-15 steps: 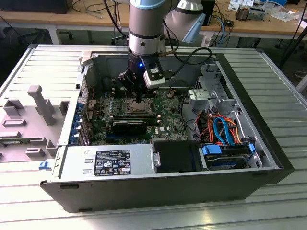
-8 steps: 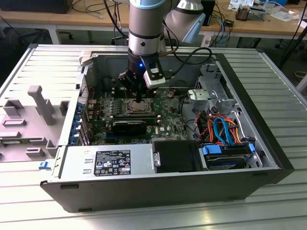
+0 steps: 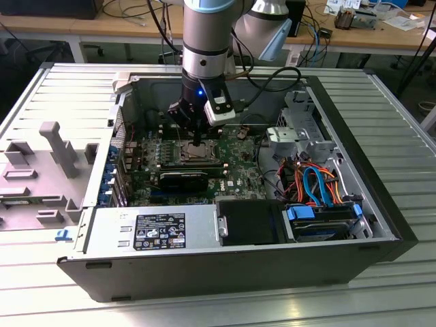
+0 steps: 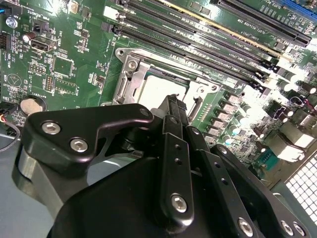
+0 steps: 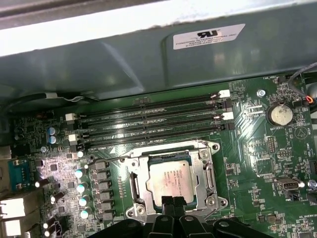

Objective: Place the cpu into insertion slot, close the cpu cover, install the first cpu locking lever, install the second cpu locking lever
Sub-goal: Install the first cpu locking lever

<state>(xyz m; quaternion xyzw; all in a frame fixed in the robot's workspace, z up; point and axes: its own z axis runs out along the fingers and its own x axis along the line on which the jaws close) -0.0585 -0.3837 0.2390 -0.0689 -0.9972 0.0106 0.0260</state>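
Observation:
The cpu (image 5: 170, 179) lies flat in the insertion slot (image 5: 130, 163) on the green motherboard (image 5: 247, 163), its silver top showing through the window of the cpu cover (image 5: 207, 174), which lies down around it. In the second wrist view the cpu (image 4: 157, 87) and the cpu cover (image 4: 130, 75) sit just beyond my fingertips (image 4: 171, 102). My gripper (image 5: 170, 202) hangs close over the cpu, shut with nothing between its fingers. In the exterior view the gripper (image 3: 196, 139) stands straight above the socket (image 3: 193, 152) inside the open computer case.
Long black memory slots (image 5: 148, 121) run beside the socket, with the case wall (image 5: 148, 59) behind them. A power supply (image 3: 153, 228), a drive bay (image 3: 320, 221) and coloured cables (image 3: 310, 180) fill the case's near side. A grey fixture (image 3: 58, 146) stands outside, on the exterior view's left.

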